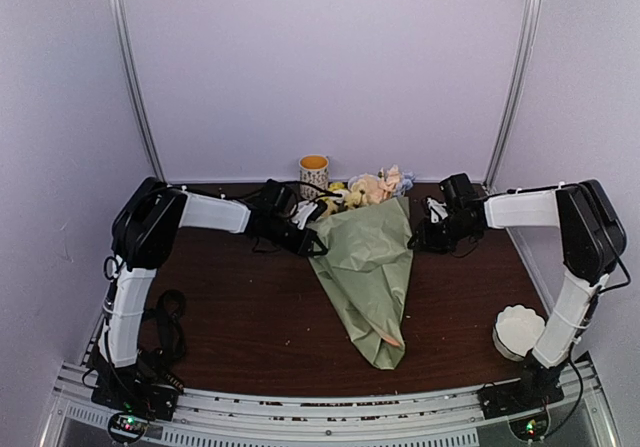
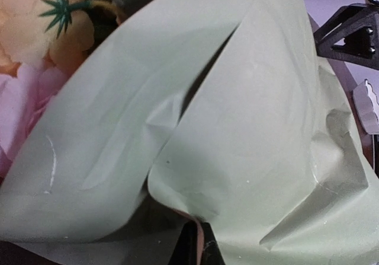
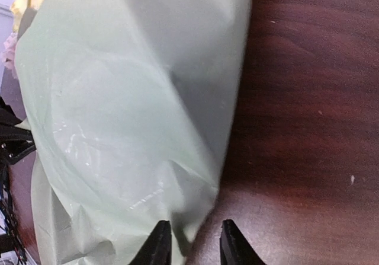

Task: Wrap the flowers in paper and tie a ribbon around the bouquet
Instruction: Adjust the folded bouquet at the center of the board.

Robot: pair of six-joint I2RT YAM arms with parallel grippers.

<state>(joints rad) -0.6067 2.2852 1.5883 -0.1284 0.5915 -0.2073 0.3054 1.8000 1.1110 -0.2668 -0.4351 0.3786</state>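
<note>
A large sage-green paper sheet (image 1: 368,267) lies rolled into a cone on the dark brown wooden desk (image 1: 240,297), with its narrow tip toward the near edge. The bunch of yellow, peach, pink and pale blue artificial flowers (image 1: 375,187) pokes out of its wide far end. The left jaws are closed at the cone's left edge; I cannot tell whether they pinch the paper. The right jaws stand slightly apart, with the paper's right edge between them.

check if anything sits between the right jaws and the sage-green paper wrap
Nothing visible does. The thin sage-green paper sheet has its edge right at the gap between the parted right jaws, over the dark wooden table.
</note>
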